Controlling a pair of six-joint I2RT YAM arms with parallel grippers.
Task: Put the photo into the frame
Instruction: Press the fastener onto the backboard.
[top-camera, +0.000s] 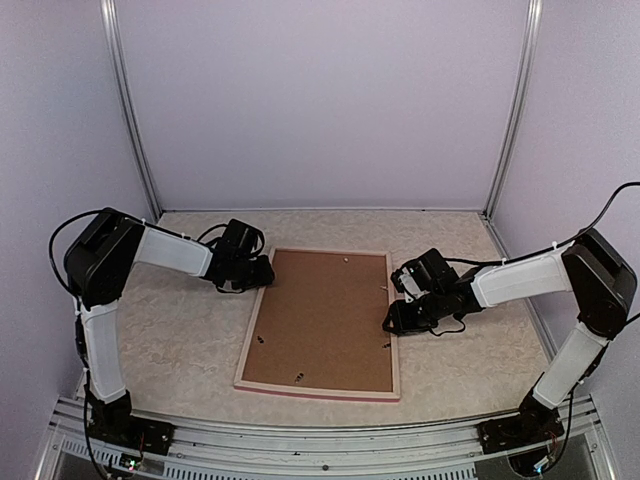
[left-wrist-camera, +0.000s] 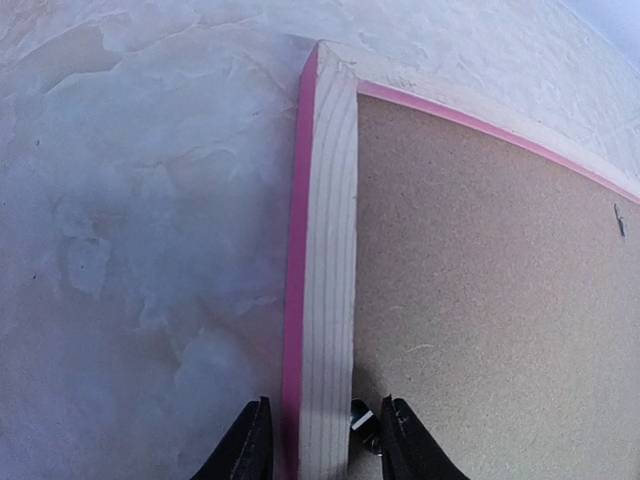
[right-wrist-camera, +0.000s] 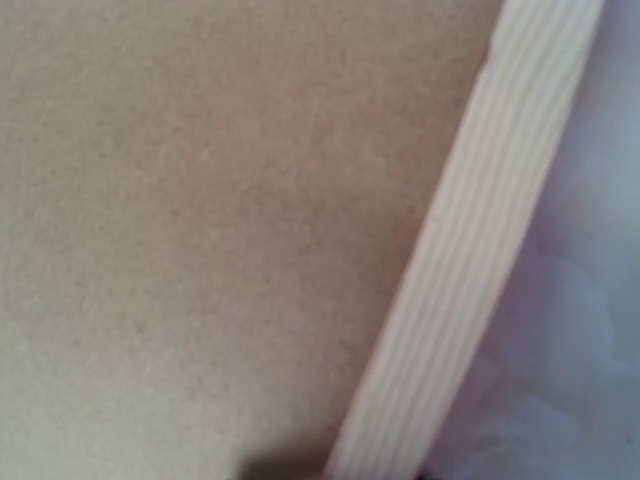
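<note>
1. Counter (top-camera: 180, 330): pale mottled surface carrying everything listed below.
2. Frame (top-camera: 320, 391): lies flat and face down near the middle of the counter; pale wooden back uppermost; pink-red colour shows only along its outer edge and an inner edge.
3. Backing board (top-camera: 325, 320): plain brown; seated inside the frame's opening and filling it from rail to rail.
4. Left pincer (left-wrist-camera: 325, 408): at the frame's far left corner; jaws partly open; its fingers (left-wrist-camera: 250, 445) straddle the left rail, one on the counter side, the other over the backing board; a slim gap seems to show on each side, so nothing appears gripped.
5. Right pincer (top-camera: 392, 318): low at the frame's right rail, about halfway along it; its own wrist view is a blurred close-up of board and rail with no fingers distinguishable; it is partly open, but whether it holds anything cannot be told.
</note>
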